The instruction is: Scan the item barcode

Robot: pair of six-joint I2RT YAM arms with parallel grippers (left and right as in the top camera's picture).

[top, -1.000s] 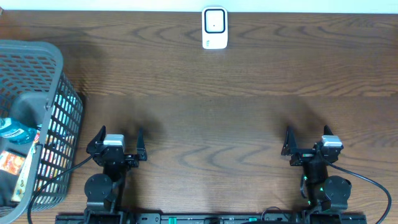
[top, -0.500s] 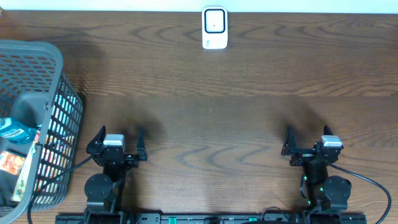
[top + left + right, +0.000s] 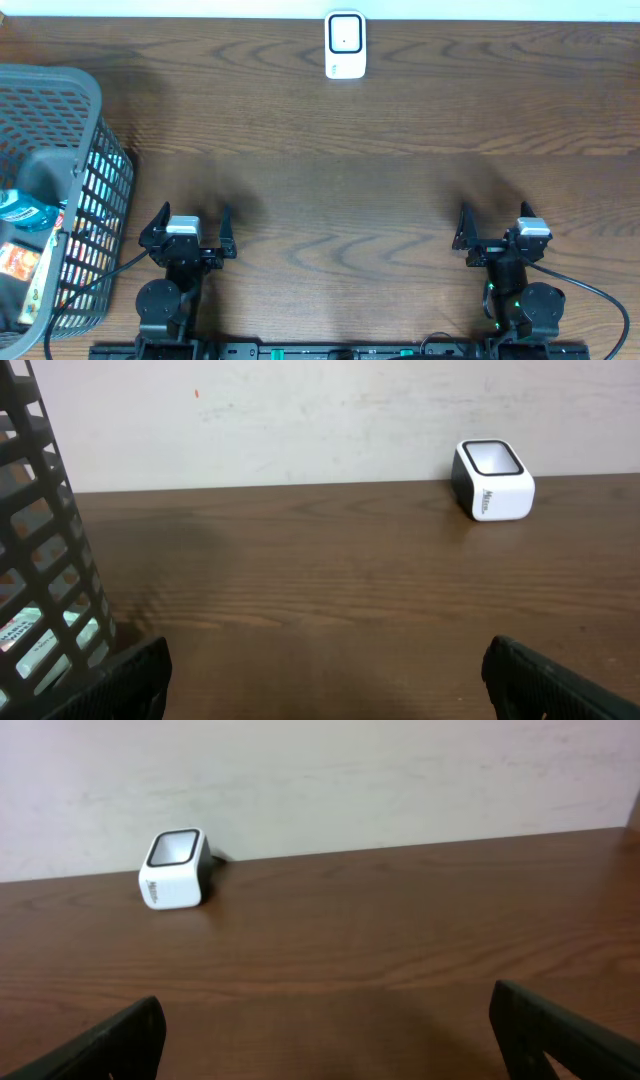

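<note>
Overhead, both arms sit parked at the near edge of the wooden table, one left, one right, well apart.

Left gripper: jaws spread wide, nothing between them. In the left wrist view its dark fingers show only at the bottom corners, with bare wood between.

Right gripper: likewise released and empty. In the right wrist view its fingers frame open tabletop.

Scanner: small white box with a dark-rimmed window, standing at the far edge, about centre, close against the pale wall. It sits far right in the left wrist view and far left in the right wrist view. It is well apart from both grippers.

Basket: grey plastic mesh, at the left edge of the table, partly cut off by the frame. Its near-right wall stands just beside the left gripper without touching it. The mesh fills the left side of the left wrist view.

Items: inside the basket lie a blue container and, nearer, an orange packet. Labels are too small to read, and no barcode can be made out. Neither gripper touches them.
</note>
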